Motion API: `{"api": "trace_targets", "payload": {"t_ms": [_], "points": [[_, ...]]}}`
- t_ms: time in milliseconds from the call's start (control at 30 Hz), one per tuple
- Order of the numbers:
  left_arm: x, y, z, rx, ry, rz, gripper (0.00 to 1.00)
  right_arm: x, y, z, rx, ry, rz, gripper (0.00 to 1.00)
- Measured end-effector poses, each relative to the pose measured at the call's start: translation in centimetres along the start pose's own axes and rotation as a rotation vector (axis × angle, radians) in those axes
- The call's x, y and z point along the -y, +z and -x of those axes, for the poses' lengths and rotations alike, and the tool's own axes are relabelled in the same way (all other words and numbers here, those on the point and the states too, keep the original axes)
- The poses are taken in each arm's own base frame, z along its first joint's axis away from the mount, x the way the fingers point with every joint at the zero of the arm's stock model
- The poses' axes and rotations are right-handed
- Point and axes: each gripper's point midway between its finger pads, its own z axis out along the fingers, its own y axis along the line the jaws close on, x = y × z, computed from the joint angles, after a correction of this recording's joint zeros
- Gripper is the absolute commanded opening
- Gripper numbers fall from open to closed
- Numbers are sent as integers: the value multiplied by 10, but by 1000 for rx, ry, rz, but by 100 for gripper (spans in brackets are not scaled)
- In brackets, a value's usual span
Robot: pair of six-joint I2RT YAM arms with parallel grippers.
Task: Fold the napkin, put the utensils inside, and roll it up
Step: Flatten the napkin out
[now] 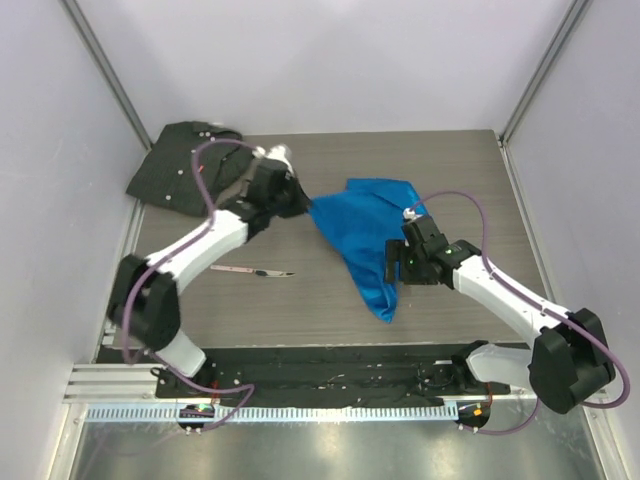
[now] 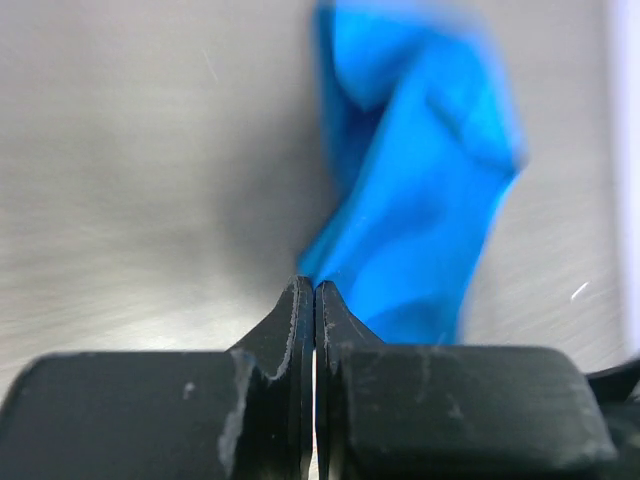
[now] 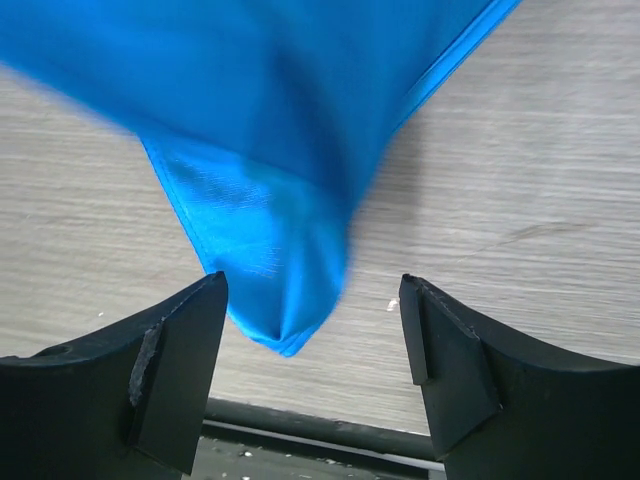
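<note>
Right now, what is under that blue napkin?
Beneath the napkin only the table shows, at its edges. The knife lies apart, to its left, on bare table. Anything under the bunched middle is covered.

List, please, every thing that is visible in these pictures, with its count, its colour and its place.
napkin: one, bright blue, crumpled, middle-right of the table
knife: one, pale pinkish handle and silver blade, lying flat left of the napkin, apart from it
bag: one, dark grey-black, lying flat at the far left corner
table: one, grey wood grain, between pale walls
arms: two, white and black with purple cables, bases at the near edge
left gripper: one, black, shut on the napkin's left corner
right gripper: one, black, open, around the napkin's near tip without touching it
</note>
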Motion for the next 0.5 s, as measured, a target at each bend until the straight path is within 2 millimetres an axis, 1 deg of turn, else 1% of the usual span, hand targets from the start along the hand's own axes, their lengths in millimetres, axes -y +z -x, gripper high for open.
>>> {"api": "trace_targets", "payload": {"t_ms": [67,100,167,200,233,267,433,500], "points": [[-4,-37,44,114,-21,-7,0,-5,0,-6,-9,14,30,77],[-8,-54,62,164,-28,-1,0,-7,0,-9,-15,18,43,77],[-23,-80,87,241,-50,27,0,-12,1,-19,-35,22,67,75],[-33,-88,91,257,-58,49,0,-16,2,-23,-43,21,80,74],[-41,-92,90,257,-60,68,0,-19,3,-28,-53,22,91,73],[-50,-94,85,244,-60,92,0,-22,3,-33,-64,19,105,73],[-91,-89,35,83,-31,227,0,-43,0,-50,-90,2,176,70],[-100,-92,25,45,-19,259,0,-55,-5,-52,-78,-10,220,70]]}}
